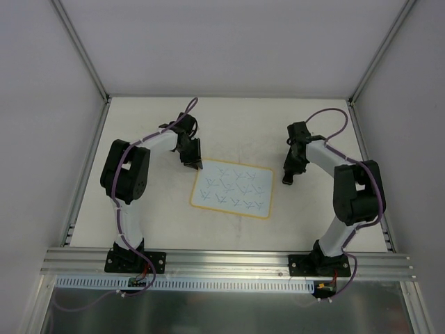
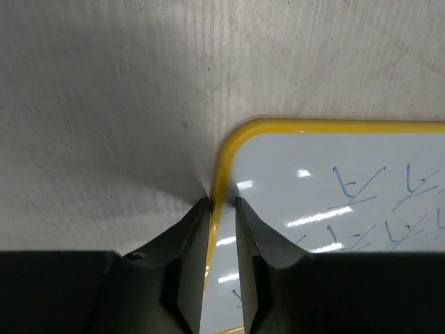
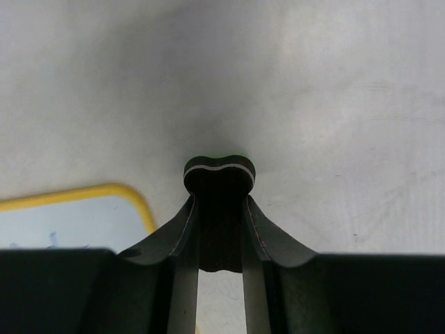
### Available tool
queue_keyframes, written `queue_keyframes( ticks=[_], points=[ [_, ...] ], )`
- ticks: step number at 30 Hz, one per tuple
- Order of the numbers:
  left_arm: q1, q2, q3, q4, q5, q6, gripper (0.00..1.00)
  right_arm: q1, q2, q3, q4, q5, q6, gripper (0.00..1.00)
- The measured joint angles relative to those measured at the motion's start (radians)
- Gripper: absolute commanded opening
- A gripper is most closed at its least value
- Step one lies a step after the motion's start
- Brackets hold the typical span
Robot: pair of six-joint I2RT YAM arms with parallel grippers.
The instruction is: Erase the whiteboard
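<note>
The whiteboard (image 1: 233,190) lies flat mid-table, yellow-rimmed and covered with blue marks. My left gripper (image 1: 192,163) sits at its far left corner. In the left wrist view the left gripper (image 2: 222,203) has its jaws drawn narrow astride the yellow rim of the whiteboard (image 2: 334,174), one finger against the outer edge and the other on the white face. My right gripper (image 1: 287,177) hangs just right of the board. In the right wrist view the right gripper (image 3: 219,202) is shut on a small black eraser (image 3: 220,172), with the whiteboard's corner (image 3: 76,219) at lower left.
Pale enclosure walls with aluminium posts (image 1: 82,52) stand on the left, back and right. An aluminium rail (image 1: 229,259) carrying both arm bases runs along the near edge. Bare off-white table (image 1: 236,125) lies behind the board.
</note>
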Motion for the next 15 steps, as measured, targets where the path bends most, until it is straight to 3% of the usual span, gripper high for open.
queue_keyframes(
  ticks=[4, 10, 15],
  points=[
    [-0.002, -0.001, -0.01, 0.006, -0.017, -0.015, 0.0, 0.098, 0.0, 0.052, -0.005, -0.016, -0.039, 0.0],
    [-0.015, -0.017, -0.029, 0.021, -0.048, -0.023, 0.0, 0.275, 0.027, 0.206, 0.005, -0.043, -0.103, 0.0],
    [-0.025, -0.032, -0.05, 0.039, -0.076, -0.031, 0.0, 0.402, 0.142, 0.321, 0.005, -0.072, -0.155, 0.0]
  ],
)
